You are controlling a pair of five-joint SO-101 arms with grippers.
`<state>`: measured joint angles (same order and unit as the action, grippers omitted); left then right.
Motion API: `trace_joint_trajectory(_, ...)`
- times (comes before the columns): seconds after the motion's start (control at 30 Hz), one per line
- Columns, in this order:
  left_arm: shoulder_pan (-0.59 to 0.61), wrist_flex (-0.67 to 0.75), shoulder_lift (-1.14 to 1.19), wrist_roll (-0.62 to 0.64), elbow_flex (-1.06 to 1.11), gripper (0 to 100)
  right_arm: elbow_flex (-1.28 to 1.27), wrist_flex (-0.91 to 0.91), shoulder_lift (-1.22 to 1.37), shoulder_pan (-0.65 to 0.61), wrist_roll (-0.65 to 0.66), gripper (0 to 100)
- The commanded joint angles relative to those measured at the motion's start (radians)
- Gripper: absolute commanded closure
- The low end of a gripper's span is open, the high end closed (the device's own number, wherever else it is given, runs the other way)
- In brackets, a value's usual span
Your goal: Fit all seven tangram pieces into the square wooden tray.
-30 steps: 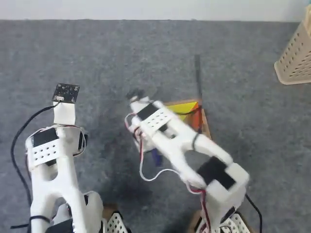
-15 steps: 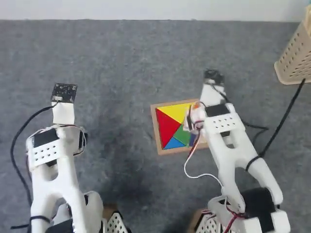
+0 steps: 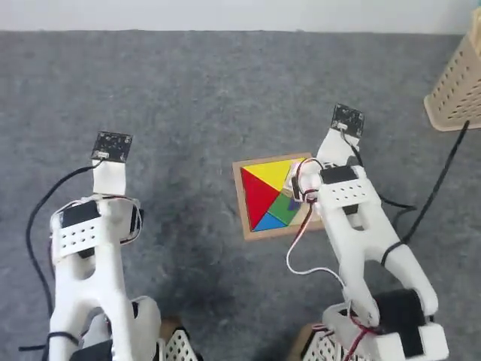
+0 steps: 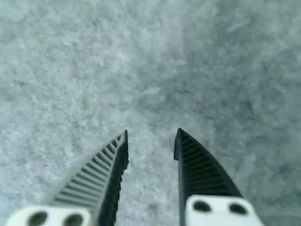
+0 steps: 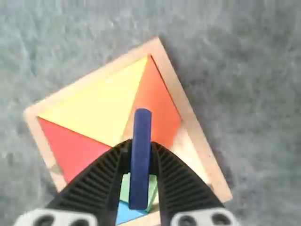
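The square wooden tray (image 3: pixel 240 197) lies on the grey carpet with yellow (image 3: pixel 270 174), red (image 3: pixel 258 197), green (image 3: pixel 284 207) and light blue (image 3: pixel 267 220) pieces in it. The right arm (image 3: pixel 342 192) covers its right side. In the right wrist view the right gripper (image 5: pixel 140 143) is shut on a dark blue piece (image 5: pixel 141 127), held on edge above the tray (image 5: pixel 176 94). An orange triangle (image 5: pixel 155 101) lies beside the yellow one (image 5: pixel 101 106), and a strip of bare wood (image 5: pixel 188 146) shows. The left gripper (image 4: pixel 151 134) is open over bare carpet, far left of the tray.
A beige perforated basket (image 3: pixel 458 83) stands at the far right. Cables trail from both arms, one (image 3: pixel 432 195) looping right of the tray. The left arm (image 3: pixel 83 226) stands over carpet with room around it.
The right arm swung from the tray's left side across to its right side, uncovering the coloured pieces. The left arm shifted slightly to the right.
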<state>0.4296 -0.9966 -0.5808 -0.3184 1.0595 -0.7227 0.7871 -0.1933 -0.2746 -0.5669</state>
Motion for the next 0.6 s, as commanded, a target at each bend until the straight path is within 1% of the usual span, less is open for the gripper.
trace_joint_trajectory(0.0,-0.005,0.017,0.002,0.012,-0.004,85,0.014,-0.033,0.027,-0.005,-0.018,99.1)
trace_joint_trajectory(0.03,-0.005,0.017,0.003,0.012,-0.004,85,0.017,-0.031,0.03,-0.005,-0.018,98.1)
trace_joint_trajectory(0.17,-0.005,0.017,0.005,0.012,-0.004,85,0.014,-0.016,0.03,-0.005,-0.015,88.3)
trace_joint_trajectory(0.23,-0.005,0.017,0.005,0.012,-0.004,85,0.014,0.007,0.03,-0.012,-0.017,85.2)
trace_joint_trajectory(0.5,-0.005,0.017,0.006,0.012,-0.004,85,0.018,0.022,0.025,-0.004,-0.012,85.1)
trace_joint_trajectory(0.57,-0.005,0.017,0.006,0.012,-0.004,85,0.02,0.053,0.001,-0.004,-0.012,85.1)
